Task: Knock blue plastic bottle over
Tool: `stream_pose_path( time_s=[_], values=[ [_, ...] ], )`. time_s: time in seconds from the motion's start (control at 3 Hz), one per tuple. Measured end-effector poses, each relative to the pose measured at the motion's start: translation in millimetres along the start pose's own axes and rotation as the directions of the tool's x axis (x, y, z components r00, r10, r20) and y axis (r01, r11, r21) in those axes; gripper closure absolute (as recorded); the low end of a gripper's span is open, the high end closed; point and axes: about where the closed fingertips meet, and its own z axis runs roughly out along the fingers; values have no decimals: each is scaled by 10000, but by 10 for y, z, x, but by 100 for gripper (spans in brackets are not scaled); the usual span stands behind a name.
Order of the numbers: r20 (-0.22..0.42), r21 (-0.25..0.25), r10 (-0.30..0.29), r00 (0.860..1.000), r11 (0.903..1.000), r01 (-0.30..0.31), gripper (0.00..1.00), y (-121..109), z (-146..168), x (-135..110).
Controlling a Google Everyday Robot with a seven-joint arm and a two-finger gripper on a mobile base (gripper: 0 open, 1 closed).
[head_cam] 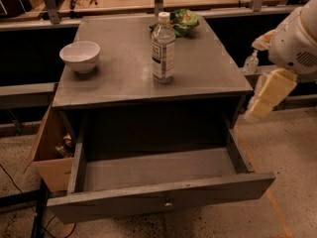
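Observation:
The blue plastic bottle [163, 48] is clear with a white cap and a white label with dark print. It stands upright near the middle of the grey table top [208, 68]. My gripper [267, 95] hangs from the white arm [296, 38] to the right of the table. It is beyond the table's right edge and well above the level of the top, well apart from the bottle.
A white bowl [79, 56] sits at the table's left. A green bag [182, 21] lies behind the bottle. A small clear nozzle bottle [251, 63] stands right of the table. An open drawer [158, 182] juts out below. A cardboard box [49, 152] sits at the left.

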Motion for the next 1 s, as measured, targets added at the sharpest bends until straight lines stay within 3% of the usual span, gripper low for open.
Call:
stream_pose_path(
  time_s=[0.33,0.67,1.0],
  values=[
    [1955,-596,104,9807,9982,13,0,-290,376,-357],
    [3850,-1496,443,9219,9886,149,0,-434,728,-793],
    [4965,-1945,1068,8615,9809,-95,0,-559,1098,-1120]
  ],
)
